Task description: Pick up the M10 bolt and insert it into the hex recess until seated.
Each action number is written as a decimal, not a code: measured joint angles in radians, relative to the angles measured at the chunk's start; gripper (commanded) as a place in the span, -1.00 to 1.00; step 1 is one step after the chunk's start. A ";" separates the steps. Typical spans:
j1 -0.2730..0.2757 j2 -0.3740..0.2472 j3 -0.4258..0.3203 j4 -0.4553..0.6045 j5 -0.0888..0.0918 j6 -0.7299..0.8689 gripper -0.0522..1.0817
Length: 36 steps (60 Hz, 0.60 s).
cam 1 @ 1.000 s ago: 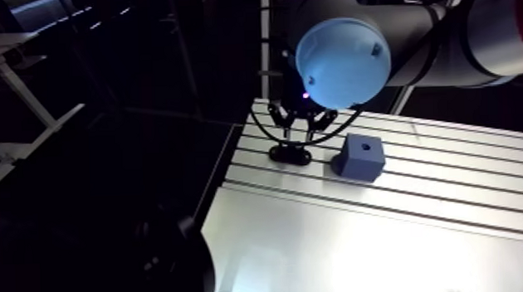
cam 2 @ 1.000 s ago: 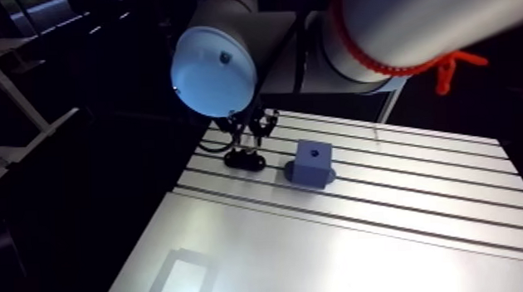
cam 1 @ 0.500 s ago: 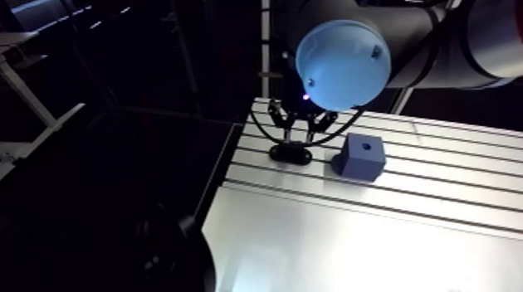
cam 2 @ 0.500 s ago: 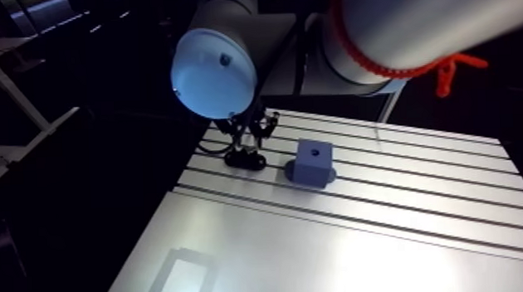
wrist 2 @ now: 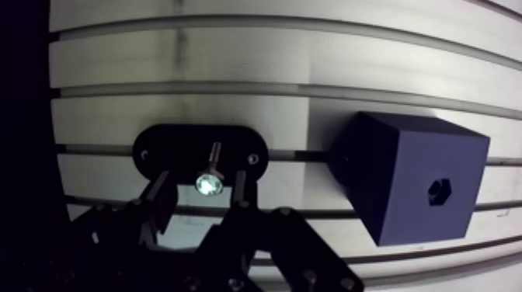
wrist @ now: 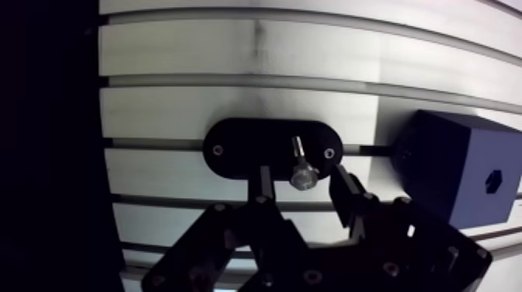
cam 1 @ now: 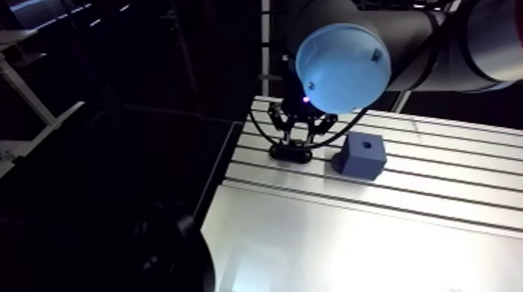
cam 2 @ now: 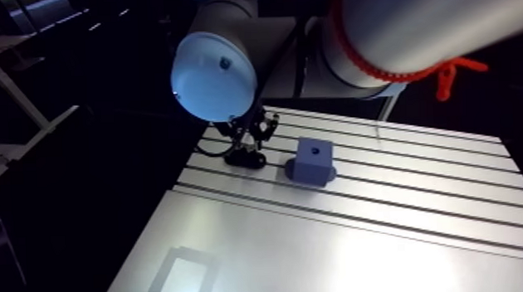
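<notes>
Two fingers (wrist: 265,182) of the gripper (wrist: 301,185) stand spread just above the black oval plate (wrist: 233,147), with a gap on each side of the bolt (wrist 2: 208,182) between them. The bolt stands upright on the plate, head up. Just beside the plate sits the blue block (wrist: 443,163), with the hex recess (wrist: 492,182) in its upper face. The plate lies on the slotted table (wrist: 233,46).

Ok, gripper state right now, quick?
Gripper: open, its fingers either side of the silver hex-head bolt standing in the black oval holder, not yet clamped on it.
</notes>
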<state>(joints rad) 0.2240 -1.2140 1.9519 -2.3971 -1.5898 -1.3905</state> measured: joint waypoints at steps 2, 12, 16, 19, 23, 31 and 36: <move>0.000 0.001 0.000 0.000 0.000 0.000 -0.02; 0.000 0.002 0.000 0.000 0.000 0.000 0.00; 0.000 0.003 0.000 0.000 0.000 0.000 0.02; 0.000 0.003 0.000 0.000 0.000 0.000 0.02; 0.000 0.004 0.000 0.000 0.000 0.000 0.03; 0.000 0.004 0.000 0.000 0.000 0.000 0.06; 0.000 0.004 0.000 0.000 0.000 0.000 0.08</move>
<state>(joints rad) 0.2240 -1.2096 1.9521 -2.3970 -1.5899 -1.3904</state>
